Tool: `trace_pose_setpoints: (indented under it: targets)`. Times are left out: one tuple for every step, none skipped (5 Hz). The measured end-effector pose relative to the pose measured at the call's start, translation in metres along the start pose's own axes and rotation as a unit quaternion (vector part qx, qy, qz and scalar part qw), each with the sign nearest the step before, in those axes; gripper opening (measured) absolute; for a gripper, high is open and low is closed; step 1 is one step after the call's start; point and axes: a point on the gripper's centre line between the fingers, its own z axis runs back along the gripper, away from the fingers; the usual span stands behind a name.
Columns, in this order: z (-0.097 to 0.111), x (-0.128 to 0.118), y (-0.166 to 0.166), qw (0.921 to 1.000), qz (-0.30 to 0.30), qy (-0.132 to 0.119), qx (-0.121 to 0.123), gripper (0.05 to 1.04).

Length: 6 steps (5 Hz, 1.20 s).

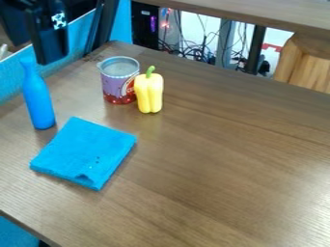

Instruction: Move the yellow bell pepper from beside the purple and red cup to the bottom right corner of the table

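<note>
Tangled cables (203, 52) lie beyond the far edge of a brown, wood-grained counter (226, 159), and a bright blue panel (67, 48) runs along its upper left side. In the upper left, the black gripper (51, 48) hangs close to the top of a blue bottle (40, 103); how far open it is, whether it has hold of anything and whether it touches the bottle cannot be told. The bottle stands upright on the left part of the counter. Near its base, a blue cloth (87, 152) lies folded flat, with a few dark specks toward its lower edge. Farther back stands a purple and red can (116, 87) with a greyish top, and right beside it a yellow pepper (149, 94) stands upright, green stem up.
</note>
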Motion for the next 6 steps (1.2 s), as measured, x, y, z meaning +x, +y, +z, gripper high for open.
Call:
trace_pose_setpoints:
  targets:
    - [-0.005, 0.0, 0.0, 1.0, 0.002, 0.008, -0.004, 1.001]
    - [-0.03, 0.025, 0.006, 0.9991, 0.036, -0.006, -0.02, 1.0]
    - [-0.046, 0.048, 0.016, 0.9958, 0.087, -0.023, -0.017, 1.0]
    - [-0.059, 0.071, 0.028, 0.9887, 0.147, -0.027, -0.013, 1.0]
    - [-0.07, 0.103, 0.026, 0.9825, 0.186, -0.012, 0.006, 1.001]
    - [-0.078, 0.125, 0.026, 0.9772, 0.212, 0.01, 0.013, 1.001]
